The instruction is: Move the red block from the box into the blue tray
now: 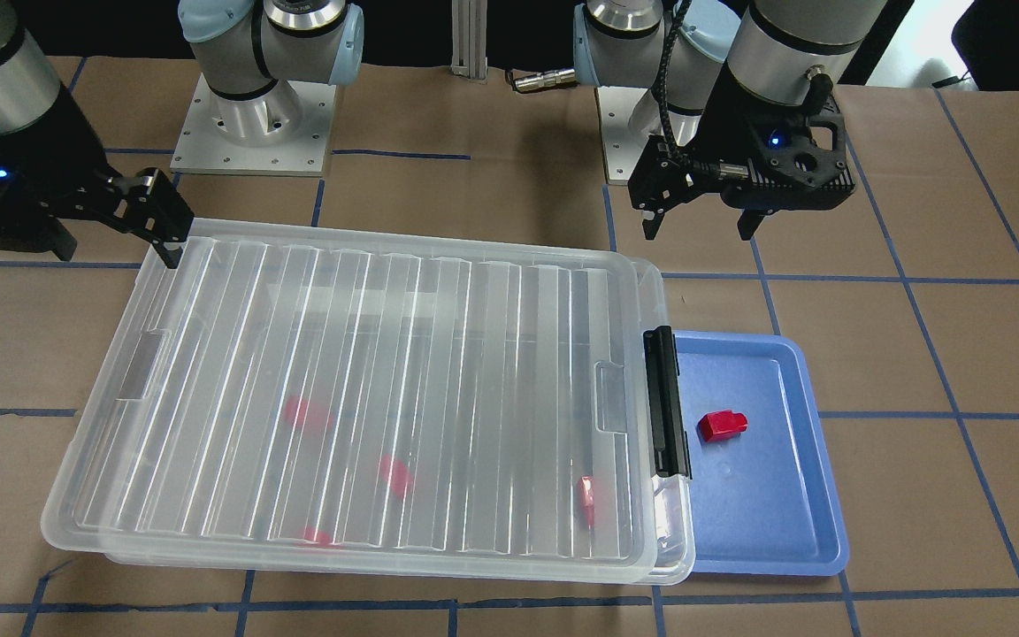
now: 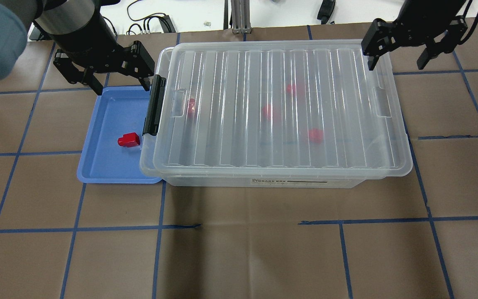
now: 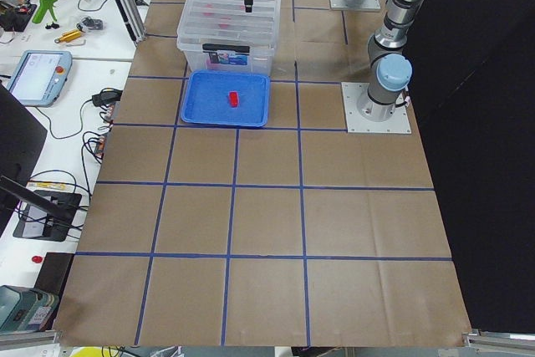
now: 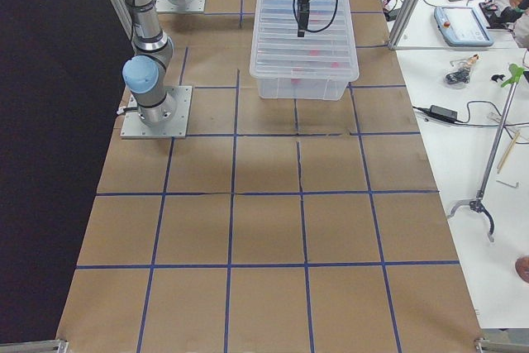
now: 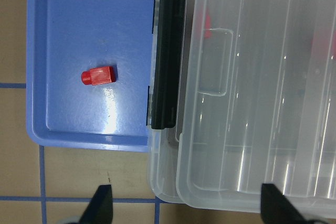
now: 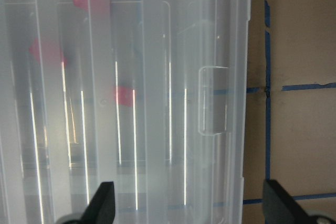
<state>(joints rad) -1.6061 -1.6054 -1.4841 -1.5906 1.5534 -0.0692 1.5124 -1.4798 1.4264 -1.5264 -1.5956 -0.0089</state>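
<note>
One red block [image 2: 128,140] lies in the blue tray [image 2: 106,166], apart from its walls; it also shows in the front view [image 1: 722,425] and the left wrist view [image 5: 98,76]. The clear box [image 2: 280,108] stands beside the tray with its ribbed lid on, and its black latch bar [image 2: 154,106] overhangs the tray's edge. Several more red blocks [image 2: 271,111] show blurred through the lid. My left gripper [image 2: 121,85] is open and empty above the tray's far end. My right gripper [image 2: 397,64] is open and empty above the box's end away from the tray.
The box and the tray [image 1: 792,531] touch side by side on the brown paper table with blue tape lines [image 2: 73,227]. The arm base plates [image 1: 253,133] stand behind the box. Operator benches with tools lie along the table's side opposite the arm bases.
</note>
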